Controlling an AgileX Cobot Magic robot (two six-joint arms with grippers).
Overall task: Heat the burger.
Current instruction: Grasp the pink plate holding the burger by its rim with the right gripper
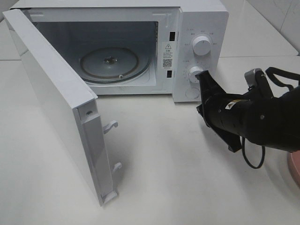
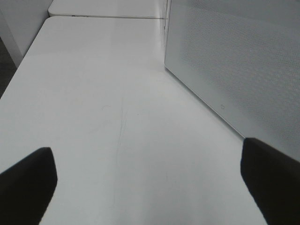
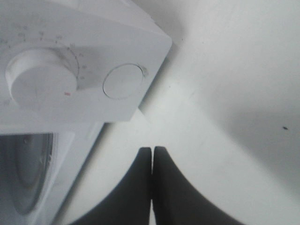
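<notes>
The burger is out of view in every frame. The white microwave (image 1: 201, 21) stands at the back with its door (image 1: 51, 89) swung wide open to the left, and the glass turntable (image 1: 110, 63) inside is bare. My right gripper (image 1: 202, 76) is shut and empty, its tips just in front of the lower knob (image 1: 194, 73) and above the round door button (image 1: 192, 93). In the right wrist view the closed fingertips (image 3: 152, 151) point toward that button (image 3: 123, 81), a short gap away. My left gripper (image 2: 147, 187) is open over bare table beside the door's outer face (image 2: 243, 70).
A sliver of a pink plate (image 1: 295, 171) shows at the right edge of the table. The open door juts far out over the left front of the table, with its latch hooks (image 1: 110, 125) sticking out. A second white table (image 2: 108, 9) adjoins at the far side.
</notes>
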